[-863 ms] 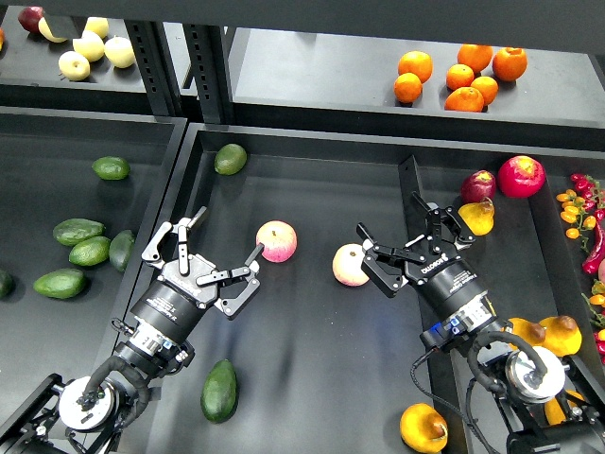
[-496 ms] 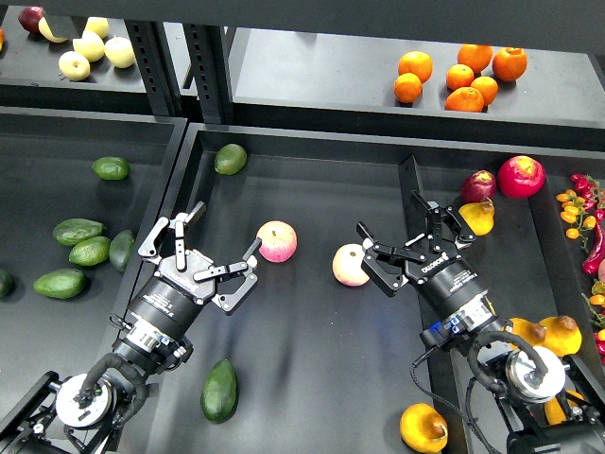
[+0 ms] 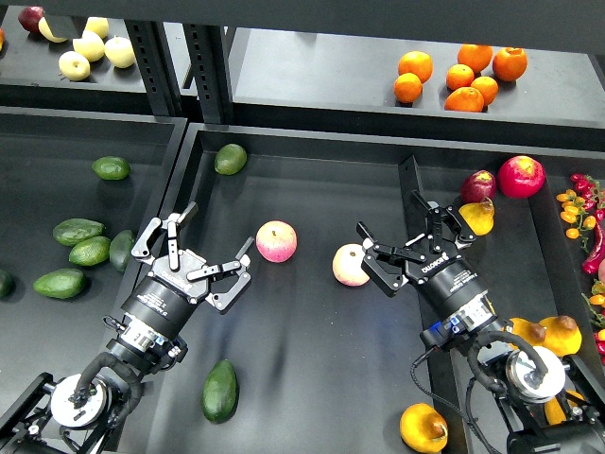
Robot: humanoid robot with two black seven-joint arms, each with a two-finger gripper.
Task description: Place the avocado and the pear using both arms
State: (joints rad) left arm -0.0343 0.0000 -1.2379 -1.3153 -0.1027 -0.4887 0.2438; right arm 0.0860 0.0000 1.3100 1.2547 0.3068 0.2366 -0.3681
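Note:
The large dark green avocado (image 3: 219, 391) lies at the front of the middle black tray (image 3: 312, 170), below and to the right of my left arm. An orange-yellow pear (image 3: 423, 427) lies at the bottom edge, near the divider (image 3: 409, 189) and beside my right arm. My left gripper (image 3: 210, 238) is open and empty, just left of a pink-and-yellow apple (image 3: 276, 241). My right gripper (image 3: 389, 218) is open and empty, with a second apple (image 3: 350, 265) by its left finger.
A small olive avocado (image 3: 230, 158) lies at the tray's back. Several paler avocados (image 3: 77, 232) fill the left tray. Oranges (image 3: 460, 76) and yellow apples (image 3: 93, 45) sit on the back shelf. Red fruit (image 3: 521, 175), a yellow pear (image 3: 477, 218) and orange pears (image 3: 562, 331) are in the right compartment.

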